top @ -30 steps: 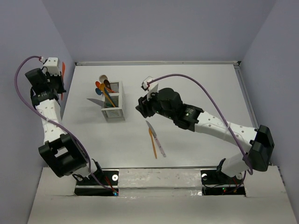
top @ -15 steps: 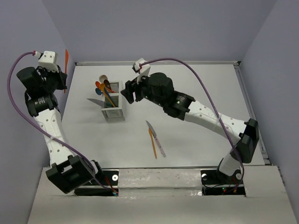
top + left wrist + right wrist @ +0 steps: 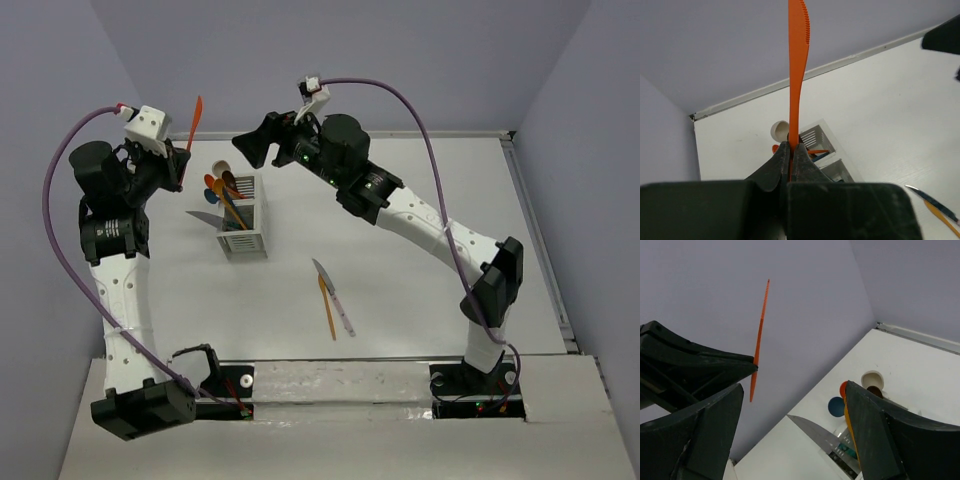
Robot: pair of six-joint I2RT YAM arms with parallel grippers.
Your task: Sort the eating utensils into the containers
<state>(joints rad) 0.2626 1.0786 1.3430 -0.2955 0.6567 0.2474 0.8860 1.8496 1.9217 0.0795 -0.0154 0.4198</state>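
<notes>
My left gripper (image 3: 184,160) is shut on an orange knife (image 3: 194,118) and holds it blade up, high and left of the white slatted caddy (image 3: 244,228). In the left wrist view the knife (image 3: 796,75) rises from the shut gripper (image 3: 790,146) above the caddy (image 3: 826,148). The caddy holds orange, blue, brown and beige spoons (image 3: 217,181) and a silver-bladed knife (image 3: 205,217). My right gripper (image 3: 250,150) is open and empty, up behind the caddy; its wrist view shows the orange knife (image 3: 760,335) and the spoons (image 3: 836,406). An orange utensil (image 3: 327,308) and a pink-handled knife (image 3: 337,299) lie mid-table.
The lilac walls stand close on the left (image 3: 60,90) and at the back. The two grippers hang near each other above the table's far left corner. The table's raised right edge (image 3: 528,215) runs along the side.
My left arm has risen and swung right toward the caddy with the orange knife. My right arm has swung from mid-table up to the far left, behind the caddy.
</notes>
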